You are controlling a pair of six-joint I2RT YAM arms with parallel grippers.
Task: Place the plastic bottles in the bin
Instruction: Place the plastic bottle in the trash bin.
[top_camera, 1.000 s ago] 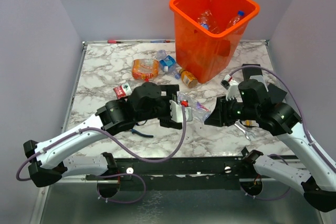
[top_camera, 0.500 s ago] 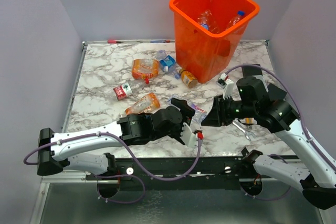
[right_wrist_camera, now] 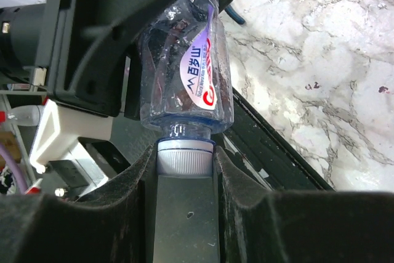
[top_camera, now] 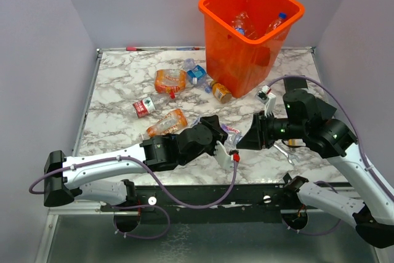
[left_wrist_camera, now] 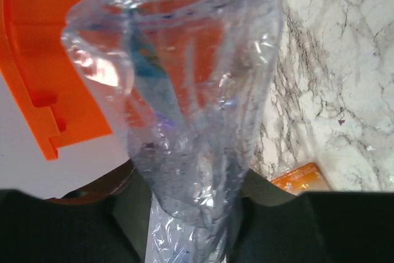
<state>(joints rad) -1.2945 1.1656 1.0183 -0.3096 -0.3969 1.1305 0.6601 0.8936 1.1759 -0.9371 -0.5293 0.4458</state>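
A crushed clear bottle [top_camera: 233, 131] with a white and red label hangs between both grippers near the table's front centre. My right gripper [right_wrist_camera: 183, 155] is shut on its white cap [right_wrist_camera: 183, 159], and the body [right_wrist_camera: 184, 78] points away from it. My left gripper [left_wrist_camera: 191, 195] is shut on the bottle's other, crumpled end [left_wrist_camera: 184, 90], which fills that view. From above, the left gripper [top_camera: 226, 141] and right gripper [top_camera: 247, 137] face each other. The orange bin [top_camera: 246, 60] stands at the far right with two bottles [top_camera: 243, 24] inside.
Several loose bottles lie left of the bin: an orange-labelled one [top_camera: 170, 80], a blue-labelled one [top_camera: 196, 73], a red-labelled one [top_camera: 145, 106] and another orange one [top_camera: 167, 121]. A steel wrench [top_camera: 288, 152] lies under my right arm. The bin's wall [left_wrist_camera: 43, 60] shows in the left wrist view.
My left arm has dropped and reached right, and its wide-open jaws have closed on the free end of the bottle. The right gripper kept hold of the cap and barely moved.
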